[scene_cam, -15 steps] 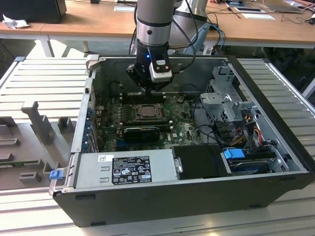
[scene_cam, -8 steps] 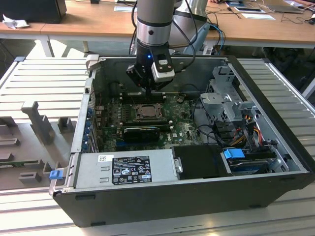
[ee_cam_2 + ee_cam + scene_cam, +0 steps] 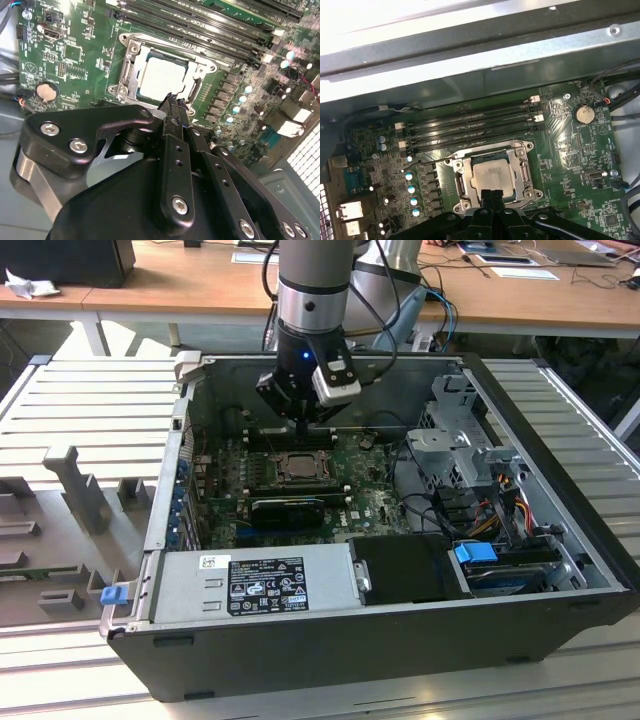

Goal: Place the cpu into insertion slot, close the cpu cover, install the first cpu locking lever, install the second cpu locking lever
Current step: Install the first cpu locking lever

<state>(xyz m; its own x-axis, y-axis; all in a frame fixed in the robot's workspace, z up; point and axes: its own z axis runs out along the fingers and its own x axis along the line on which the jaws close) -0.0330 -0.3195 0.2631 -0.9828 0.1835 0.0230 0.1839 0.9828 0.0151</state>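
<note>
Where the arm (image 3: 312,300) ends inside the open computer case (image 3: 400,640), the jaws are clenched together, fingertips (image 3: 172,107) meeting with nothing seen between them.

- Jaws: pointed down over the socket and the cpu cover (image 3: 131,67). Whether they touch it cannot be told.
- Cpu (image 3: 161,76): seated in the insertion slot (image 3: 167,54), pale metal top showing through the cover's window in both wrist views.
- Cpu cover: lying flat around the chip, its silvery frame on all four sides.
- Memory slots (image 3: 470,127): long, black, in a parallel row just beyond the socket.
- Capacitors (image 3: 410,175): a line of small pale-topped cans beside the socket.
- Coin battery (image 3: 583,114): on the green board (image 3: 565,150), apart from the socket.
- Black ribbed heatsink (image 3: 288,508): next to the socket, on its near side in the exterior view.
- Power supply (image 3: 265,585): grey box with a label along the case's front wall.
- Drive cage and cables (image 3: 470,455): towards the exterior view's right.
- Worktop (image 3: 90,400): grey, slatted, carrying the case.
</note>
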